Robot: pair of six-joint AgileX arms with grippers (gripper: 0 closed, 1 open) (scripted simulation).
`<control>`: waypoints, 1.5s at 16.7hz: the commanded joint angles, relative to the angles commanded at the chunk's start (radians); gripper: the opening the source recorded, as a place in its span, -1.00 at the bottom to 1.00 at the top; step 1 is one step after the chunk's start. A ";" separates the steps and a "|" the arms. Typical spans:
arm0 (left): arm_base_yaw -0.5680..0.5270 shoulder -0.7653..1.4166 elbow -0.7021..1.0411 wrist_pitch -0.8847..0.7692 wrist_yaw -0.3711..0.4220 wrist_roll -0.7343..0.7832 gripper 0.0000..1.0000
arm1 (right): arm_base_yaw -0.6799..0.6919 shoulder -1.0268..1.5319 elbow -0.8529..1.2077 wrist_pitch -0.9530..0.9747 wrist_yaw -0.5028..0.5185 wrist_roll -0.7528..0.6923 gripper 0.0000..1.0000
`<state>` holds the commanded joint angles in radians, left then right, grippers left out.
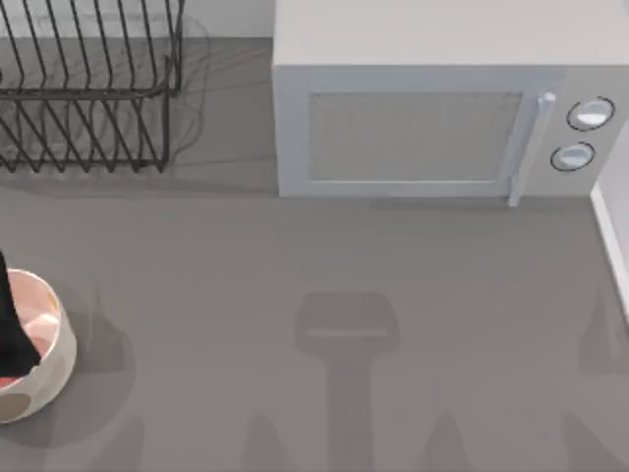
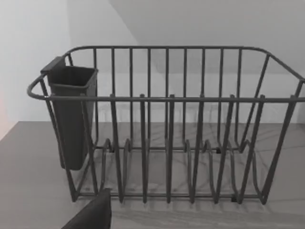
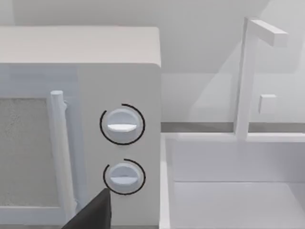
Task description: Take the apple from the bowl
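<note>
Apple, small and bright red: you see only a red sliver [image 1: 8, 381] at the near rim of the round cream-white glossy bowl [image 1: 54, 369], whose inside glows pink. My left hand [image 1: 12, 320] hangs dark over that bowl; wide or narrow, you cannot tell. Beyond the bowl stands a black wire dish rack [image 1: 88, 88]; my right hand [image 3: 90, 214] faces a white microwave [image 1: 423, 128], state unclear

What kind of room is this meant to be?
Probably a kitchen counter, in simulation: a microwave at the back, a wire dish rack beside it, and a sink with a faucet on the right.
</note>
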<state>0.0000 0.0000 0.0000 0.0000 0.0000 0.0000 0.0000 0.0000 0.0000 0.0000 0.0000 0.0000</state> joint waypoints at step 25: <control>-0.008 1.487 1.018 -0.989 0.000 0.011 1.00 | 0.000 0.000 0.000 0.000 0.000 0.000 1.00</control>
<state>-0.0081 1.4869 1.0180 -0.9889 0.0000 0.0109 0.0000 0.0000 0.0000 0.0000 0.0000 0.0000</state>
